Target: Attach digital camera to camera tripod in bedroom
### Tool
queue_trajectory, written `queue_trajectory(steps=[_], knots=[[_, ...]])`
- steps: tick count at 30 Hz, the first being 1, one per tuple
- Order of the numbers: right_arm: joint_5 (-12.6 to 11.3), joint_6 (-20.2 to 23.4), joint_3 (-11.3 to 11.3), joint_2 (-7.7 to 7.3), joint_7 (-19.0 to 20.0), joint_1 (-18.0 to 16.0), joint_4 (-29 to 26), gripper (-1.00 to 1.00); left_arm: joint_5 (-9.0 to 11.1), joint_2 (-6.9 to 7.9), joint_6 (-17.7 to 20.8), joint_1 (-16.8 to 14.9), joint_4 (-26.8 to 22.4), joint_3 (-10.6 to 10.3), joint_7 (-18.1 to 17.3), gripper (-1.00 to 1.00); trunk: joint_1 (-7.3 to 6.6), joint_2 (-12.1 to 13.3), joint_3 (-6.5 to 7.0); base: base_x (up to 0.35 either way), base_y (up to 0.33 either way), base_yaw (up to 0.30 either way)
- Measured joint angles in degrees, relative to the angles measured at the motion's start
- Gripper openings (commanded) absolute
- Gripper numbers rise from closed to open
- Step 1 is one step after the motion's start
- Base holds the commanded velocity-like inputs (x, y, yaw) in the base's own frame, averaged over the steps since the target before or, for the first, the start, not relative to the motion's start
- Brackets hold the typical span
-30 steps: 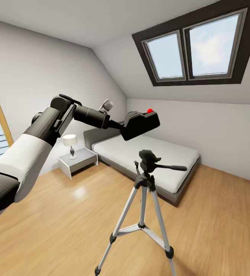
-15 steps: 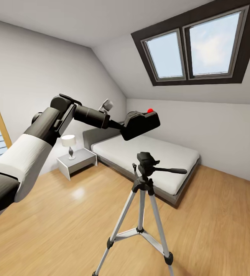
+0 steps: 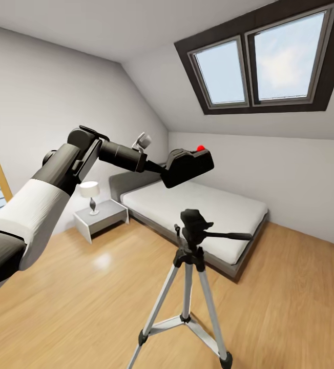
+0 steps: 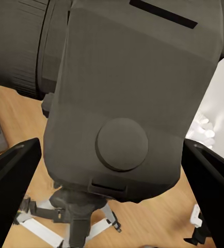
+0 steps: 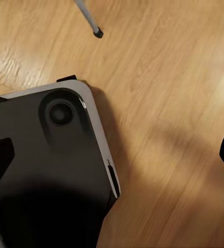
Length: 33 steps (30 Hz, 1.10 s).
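Left gripper [image 3: 163,171] clasps the small matte black boxy digital camera [image 3: 187,166] in the air, red button up.
It hangs above and apart from the silver-legged, black-headed camera tripod [image 3: 190,266] on the light wood floor [image 3: 85,307], before the low grey bed [image 3: 208,210]; the right gripper's state cannot be told.

Head view high, facing the bed [image 3: 203,205]; wrist views close, facing downward; camera tripod [image 3: 190,277] shared.
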Motion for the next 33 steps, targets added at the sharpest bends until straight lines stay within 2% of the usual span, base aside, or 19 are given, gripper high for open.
queue_trajectory(steps=[14,18,29,30,33], knots=[[0.0,0.0,0.0,0.0,0.0,0.0,-0.01,1.0,0.02,-0.07,-0.14,0.0,-0.56,-0.14,-0.09,-1.0,0.02,0.0,0.0,0.075,-0.009,0.0],[0.0,0.0,0.0,0.0,0.03,0.0,-0.01,1.0,-0.02,-0.04,-0.11,0.0,-0.58,-0.14,-0.08,-1.0,0.0,0.0,0.0,0.243,0.0,0.0],[0.0,0.01,0.04,0.0,0.06,0.0,0.05,1.0,-0.18,-0.15,0.04,0.0,-0.19,-0.48,-0.04,-1.0,0.03,0.01,0.0,0.019,0.0,0.0],[0.0,0.01,0.03,0.0,0.04,0.0,0.06,1.0,-0.15,-0.12,0.05,0.0,-0.18,-0.62,-0.23,-1.0,0.02,0.01,0.0,0.0,0.0,0.0],[0.0,0.01,0.03,0.0,0.06,0.0,0.06,1.0,-0.08,-0.04,0.07,0.01,-0.16,-4.52,-2.87,-1.0,0.03,0.01,0.0,0.0,0.0,0.0]])
